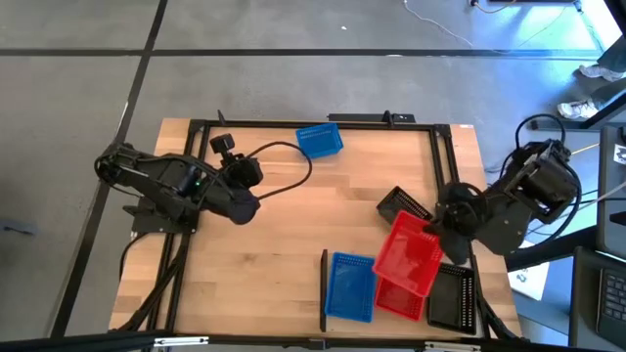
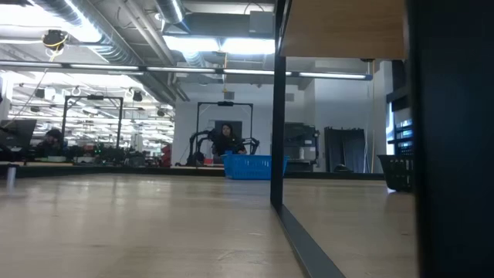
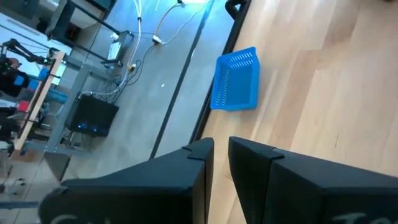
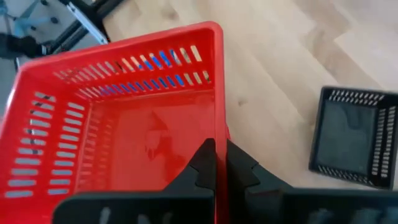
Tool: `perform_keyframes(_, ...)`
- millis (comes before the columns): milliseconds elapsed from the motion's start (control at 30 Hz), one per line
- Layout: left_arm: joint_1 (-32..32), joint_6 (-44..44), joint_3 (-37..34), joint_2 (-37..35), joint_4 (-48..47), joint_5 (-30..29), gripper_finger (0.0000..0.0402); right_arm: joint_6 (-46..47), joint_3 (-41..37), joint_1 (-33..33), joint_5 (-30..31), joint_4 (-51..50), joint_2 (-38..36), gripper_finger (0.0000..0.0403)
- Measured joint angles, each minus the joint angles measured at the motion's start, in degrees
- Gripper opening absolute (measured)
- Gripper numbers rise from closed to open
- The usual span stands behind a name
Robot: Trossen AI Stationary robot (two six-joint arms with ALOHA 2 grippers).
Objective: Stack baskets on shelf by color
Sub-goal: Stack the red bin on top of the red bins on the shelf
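Plastic baskets on a wooden table

The table [image 1: 293, 225] is pale butcher-block wood, smooth with a soft sheen. On it, the red basket [image 4: 124, 112] is glossy slotted plastic; the blue basket [image 3: 236, 79] near the table's far edge and the black basket [image 4: 351, 137] beside the red one look like duller plastic.

Baskets, latticed plastic: one red basket [image 1: 411, 252] tilted, lifted above a second red basket [image 1: 399, 296]. Blue basket [image 1: 350, 286] beside them; another blue basket [image 1: 320, 141] at the far edge. Black baskets [image 1: 453, 296] flank the reds.
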Motion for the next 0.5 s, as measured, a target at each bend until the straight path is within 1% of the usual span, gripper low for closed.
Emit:
perform_keyframes(133,0.36,0.34,0.0,0.0,0.02,0.0,0.0043,-1.6,-6.33,2.38,-0.91,3.37,-2.87,0.0)
perform_keyframes(300,2.49,-0.37,0.0,0.0,0.89,0.94,0.0043,-2.67,-13.62,2.79,-4.44,6.08,-4.48,0.0)
perform_keyframes(367,3.4,-0.21,0.0,0.0,2.11,2.93,0.0043,-2.54,-16.11,2.79,-4.57,7.4,-4.49,0.0)
perform_keyframes(500,5.4,2.2,-0.02,0.0,5.15,9.15,0.0043,-2.86,-19.04,2.79,-4.55,11.75,-4.69,0.0)
